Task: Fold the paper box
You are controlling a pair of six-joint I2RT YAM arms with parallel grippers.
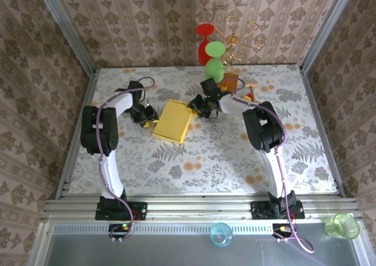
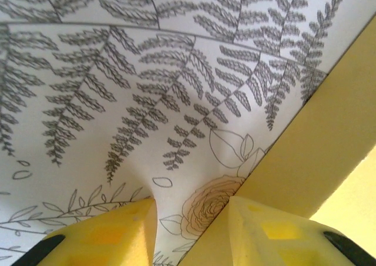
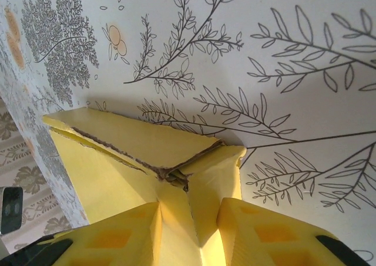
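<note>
The paper box (image 1: 173,121) lies mustard-yellow and shallow at the middle of the table. My left gripper (image 1: 148,117) is at the box's left edge. In the left wrist view the left gripper (image 2: 191,206) has its jaws apart, with patterned cloth and the box's edge (image 2: 329,131) running slantwise between them. The right finger (image 2: 276,233) lies over the cardboard. My right gripper (image 1: 197,106) is at the box's far right corner. In the right wrist view the right gripper (image 3: 189,206) is pinched on a folded corner flap of the paper box (image 3: 141,145), whose torn brown edges meet above the fingertips.
A wire stand with red and green cups (image 1: 216,53) rises from a brown wooden block (image 1: 230,83) behind the right gripper. A small red-yellow packet (image 1: 249,94) lies beside it. A blue cup (image 1: 221,235) and a green cup (image 1: 342,226) sit on the front ledge. Metal rails border the table.
</note>
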